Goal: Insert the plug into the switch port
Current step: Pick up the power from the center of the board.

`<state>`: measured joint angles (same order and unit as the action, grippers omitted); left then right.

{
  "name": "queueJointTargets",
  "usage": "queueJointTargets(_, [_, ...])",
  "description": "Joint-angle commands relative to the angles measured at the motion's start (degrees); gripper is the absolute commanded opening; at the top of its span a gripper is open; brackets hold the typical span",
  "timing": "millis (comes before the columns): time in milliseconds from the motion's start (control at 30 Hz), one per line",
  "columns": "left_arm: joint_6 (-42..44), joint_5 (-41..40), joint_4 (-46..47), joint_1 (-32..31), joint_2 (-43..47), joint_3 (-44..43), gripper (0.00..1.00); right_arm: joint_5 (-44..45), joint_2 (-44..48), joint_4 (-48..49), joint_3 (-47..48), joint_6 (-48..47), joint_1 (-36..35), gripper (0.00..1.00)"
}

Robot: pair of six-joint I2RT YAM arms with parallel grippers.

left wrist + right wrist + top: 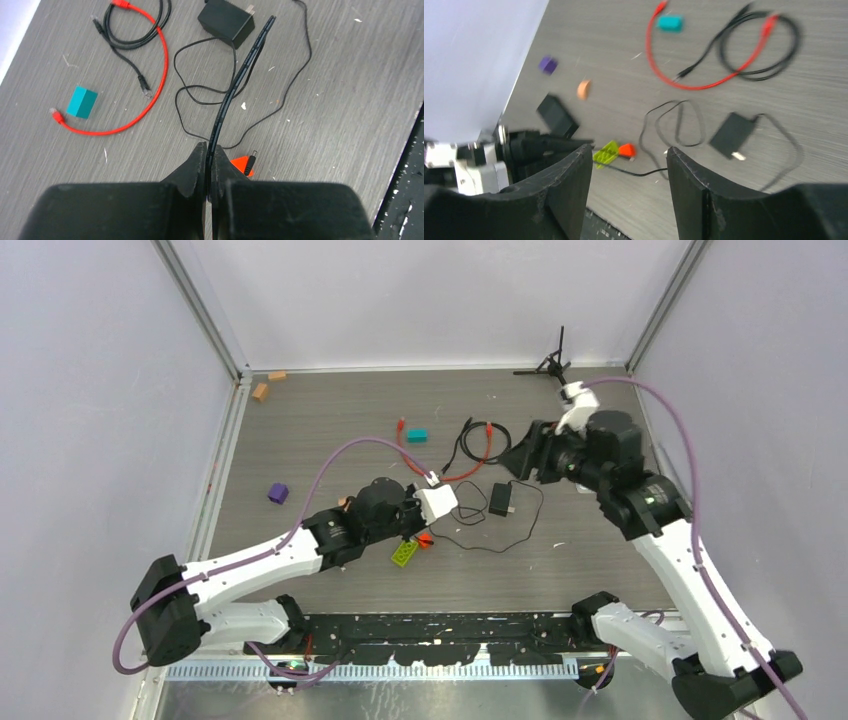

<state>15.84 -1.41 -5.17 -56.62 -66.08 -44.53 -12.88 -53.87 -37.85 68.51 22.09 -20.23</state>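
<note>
Now: left gripper [208, 152] clamped on thin black cable; right gripper [628, 150] spread wide, holding nothing; small red-orange cable plug [57, 116] lies on grey worktop [350, 100].

I get bright, even light and soft shadows on the table [300, 420]; my right wrist view is blurred.

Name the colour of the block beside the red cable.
The block is teal; best in left wrist view.
</note>
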Motion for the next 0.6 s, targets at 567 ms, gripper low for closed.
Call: queueJointTargets(567, [3.3, 11.3, -8.7, -0.2, 10.2, -2.4, 0.00, -0.4, -2.8, 22.7, -14.6, -19.1, -29.9, 0.53])
